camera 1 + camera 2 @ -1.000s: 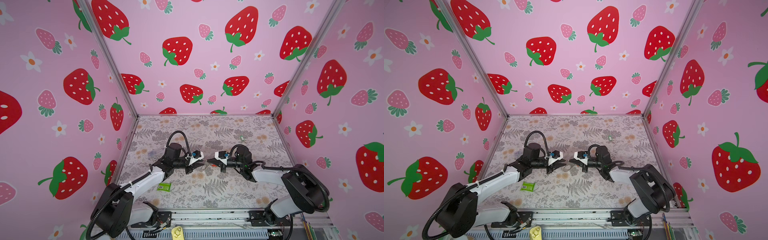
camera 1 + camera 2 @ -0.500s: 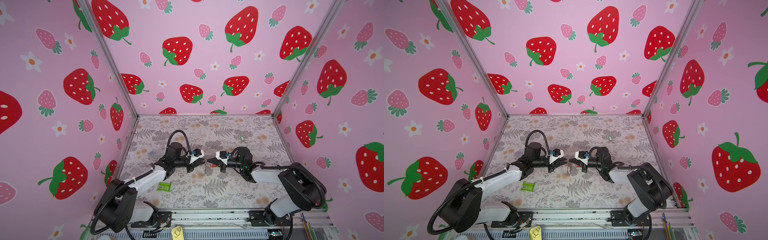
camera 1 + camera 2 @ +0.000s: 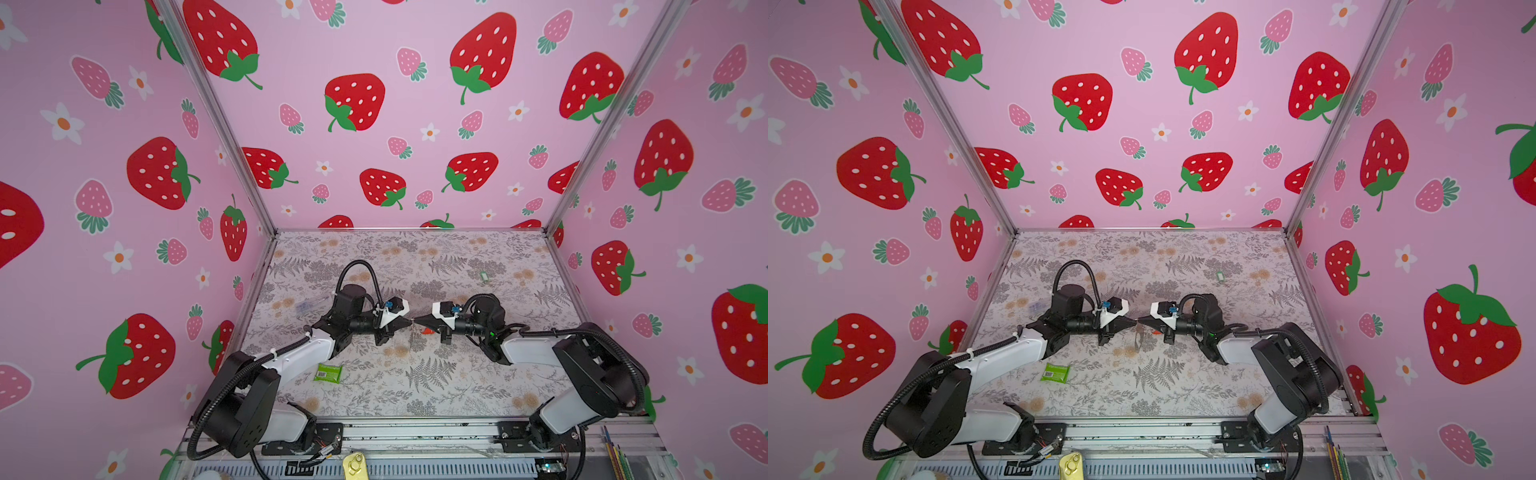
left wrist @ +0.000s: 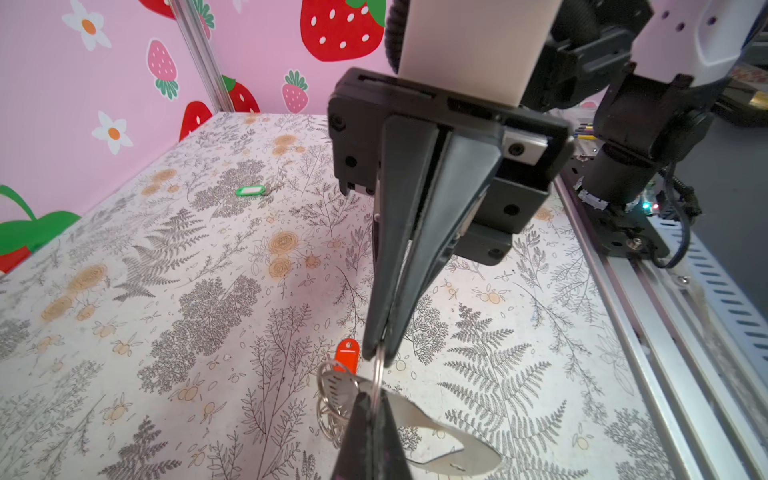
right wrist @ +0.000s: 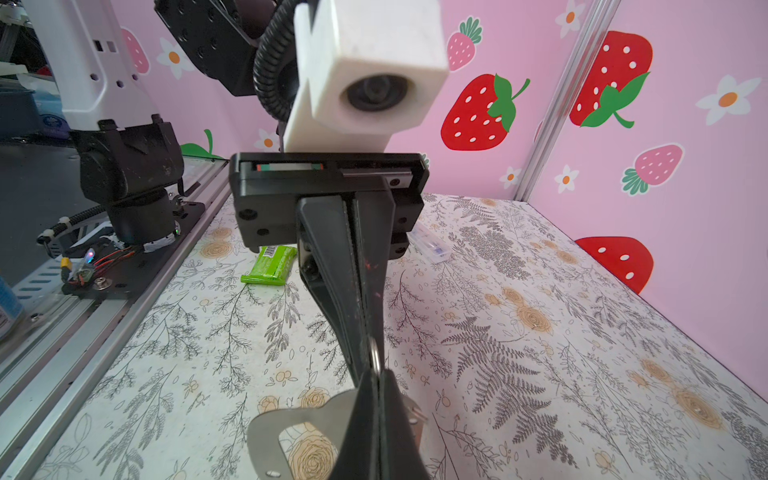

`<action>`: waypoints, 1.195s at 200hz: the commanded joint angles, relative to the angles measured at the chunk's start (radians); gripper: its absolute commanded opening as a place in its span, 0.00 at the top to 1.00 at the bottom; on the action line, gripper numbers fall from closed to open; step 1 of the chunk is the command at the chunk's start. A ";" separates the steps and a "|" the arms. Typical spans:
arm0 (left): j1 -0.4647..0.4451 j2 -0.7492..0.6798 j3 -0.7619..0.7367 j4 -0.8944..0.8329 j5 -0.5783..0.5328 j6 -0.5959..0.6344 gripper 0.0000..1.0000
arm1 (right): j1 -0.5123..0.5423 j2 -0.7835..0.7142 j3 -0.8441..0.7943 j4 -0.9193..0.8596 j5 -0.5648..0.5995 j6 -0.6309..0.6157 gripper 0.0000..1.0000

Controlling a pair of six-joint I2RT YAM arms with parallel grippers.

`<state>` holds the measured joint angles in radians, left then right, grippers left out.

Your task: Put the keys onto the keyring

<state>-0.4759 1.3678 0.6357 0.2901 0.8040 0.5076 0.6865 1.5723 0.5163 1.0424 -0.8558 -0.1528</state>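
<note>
The left end effector point(image 4: 373, 401) and the right end effector point(image 4: 379, 353) meet tip to tip over the middle of the bench point(image 4: 166, 291). Both are clenched tight on one silver ring point(image 4: 377, 376) of the keyring point(image 4: 469, 444). The red key point(image 4: 347, 355) is just beside the tips, and the green key point(image 4: 250, 190) lies well apart, toward the back.

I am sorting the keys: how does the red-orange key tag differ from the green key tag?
Colour: the red-orange key tag is solid orange-red; the green key tag has a green rim around a white middle.
Place: the red-orange key tag sits right beside the metal rings; the green key tag lies alone, far from them.
Both are small oblong tags.
</note>
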 commanded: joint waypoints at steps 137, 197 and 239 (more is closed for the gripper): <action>-0.050 0.028 0.343 -0.620 -0.140 0.238 1.00 | -0.035 -0.146 0.001 -0.222 0.003 -0.125 0.71; -0.088 0.058 0.377 -0.636 -0.161 0.235 1.00 | -0.009 -0.127 0.039 -0.219 0.018 -0.127 0.73; -0.102 0.071 0.389 -0.637 -0.178 0.236 1.00 | -0.002 -0.106 0.049 -0.241 -0.009 -0.132 0.78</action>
<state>-0.5690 1.4334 0.9752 -0.3199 0.6300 0.7166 0.6769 1.4467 0.5438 0.8265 -0.8284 -0.2649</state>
